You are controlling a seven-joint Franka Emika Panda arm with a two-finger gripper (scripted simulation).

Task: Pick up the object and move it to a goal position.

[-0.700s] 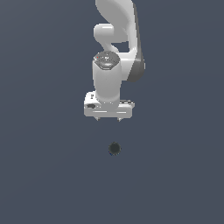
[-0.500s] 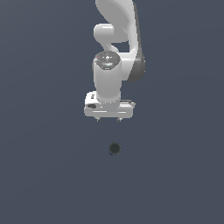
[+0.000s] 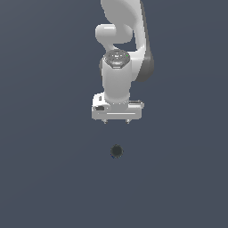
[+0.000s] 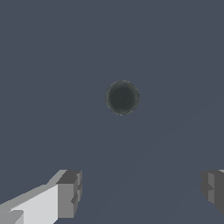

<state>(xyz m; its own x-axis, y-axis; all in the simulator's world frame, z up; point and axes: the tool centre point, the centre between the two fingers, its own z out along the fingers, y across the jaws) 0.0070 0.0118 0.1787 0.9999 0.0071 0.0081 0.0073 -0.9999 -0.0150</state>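
Nothing is grasped yet: the gripper (image 3: pixel 116 121), jaws wide and empty, hangs apart from the ball (image 3: pixel 116 151) at its 6 o'clock, seemingly above. Descent, grasp and carry remain.

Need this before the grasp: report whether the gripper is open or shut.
Open. In the wrist view the gripper's two fingers stand wide apart with bare floor between them; the dark ball lies beyond them, untouched.

Exterior view: looks down from above and in front of me, set back enough to take in my arm (image 3: pixel 120 40), my claw (image 3: pixel 116 121) and the ball (image 3: pixel 116 151).
Wrist view: near, facing past my fingertips (image 4: pixel 70 194).
Shared: the ball (image 4: pixel 122 97).
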